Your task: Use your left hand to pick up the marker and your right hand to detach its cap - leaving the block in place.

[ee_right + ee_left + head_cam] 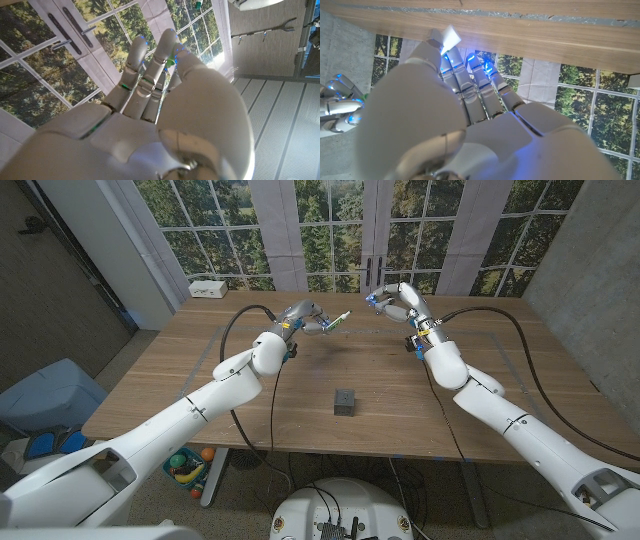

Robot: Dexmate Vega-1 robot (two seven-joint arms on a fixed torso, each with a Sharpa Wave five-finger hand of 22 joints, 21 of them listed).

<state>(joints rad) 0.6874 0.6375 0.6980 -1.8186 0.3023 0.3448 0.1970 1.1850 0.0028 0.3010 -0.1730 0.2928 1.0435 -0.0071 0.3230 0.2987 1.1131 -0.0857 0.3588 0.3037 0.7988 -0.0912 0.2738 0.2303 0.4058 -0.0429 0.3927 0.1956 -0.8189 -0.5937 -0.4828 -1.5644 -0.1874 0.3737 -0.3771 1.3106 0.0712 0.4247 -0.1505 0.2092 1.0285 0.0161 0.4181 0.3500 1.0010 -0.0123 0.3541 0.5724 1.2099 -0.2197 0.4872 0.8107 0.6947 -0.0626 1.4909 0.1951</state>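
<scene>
My left hand [303, 318] is raised above the far middle of the table and grips the white marker [337, 321], whose white end points toward my right hand. In the left wrist view the marker's white end [451, 36] pokes out past my curled fingers [470, 85]. My right hand [394, 301] hovers a short gap to the right of the marker, fingers curled. In the right wrist view a small green cap [171, 62] sits pinched between its fingertips. The dark grey block [345, 402] stands on the table nearer me, apart from both hands.
A white box [208, 288] lies at the table's far left corner. Black cables [500, 315] trail from both wrists across the wooden table [184, 365]. Windows stand behind the far edge. A blue bin [50, 395] and a crate of toys [190, 465] sit on the floor to the left.
</scene>
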